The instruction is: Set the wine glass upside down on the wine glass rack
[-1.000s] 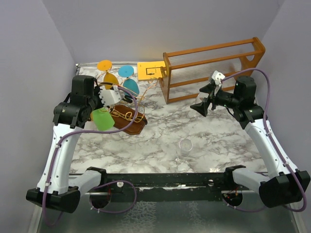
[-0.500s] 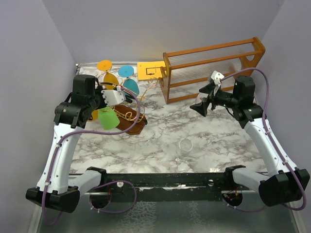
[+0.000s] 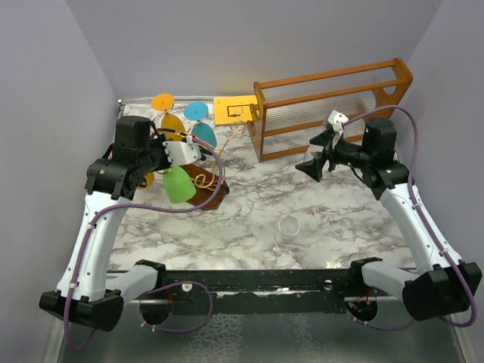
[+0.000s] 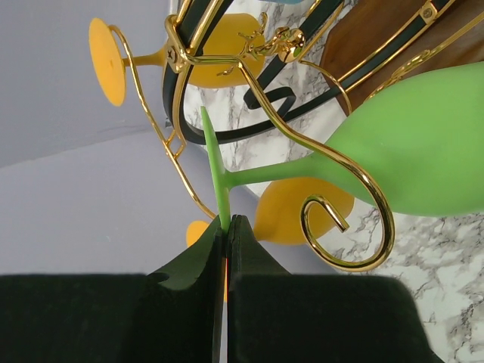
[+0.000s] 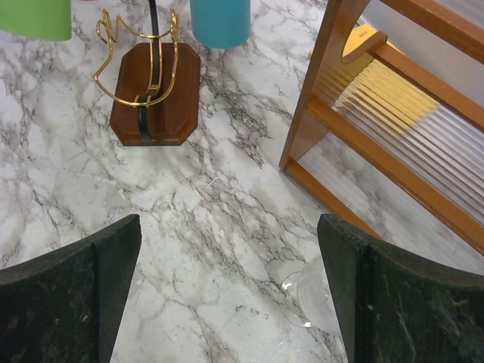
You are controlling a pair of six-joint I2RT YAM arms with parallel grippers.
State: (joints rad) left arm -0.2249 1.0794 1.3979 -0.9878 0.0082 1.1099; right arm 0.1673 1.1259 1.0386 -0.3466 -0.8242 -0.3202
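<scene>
My left gripper (image 4: 227, 221) is shut on the edge of the foot of a green wine glass (image 4: 423, 151), and its stem runs sideways behind a curled gold arm of the wine glass rack (image 4: 355, 198). In the top view the green wine glass (image 3: 179, 185) hangs bowl-down at the near left side of the wine glass rack (image 3: 209, 190), below my left gripper (image 3: 172, 162). The rack's brown base (image 5: 155, 94) lies ahead in the right wrist view. My right gripper (image 3: 318, 155) hovers open over the marble with nothing between its fingers (image 5: 231, 257).
Orange (image 3: 172, 125) and blue (image 3: 203, 134) glasses hang on the rack. A clear glass (image 3: 288, 227) stands on the marble near the front; another shows by my right finger (image 5: 325, 295). A large wooden frame with clear rods (image 3: 333, 106) and a yellow card (image 3: 233, 110) sit at the back.
My left gripper has swung the green glass to the right, closer in against the rack. The right arm has not moved.
</scene>
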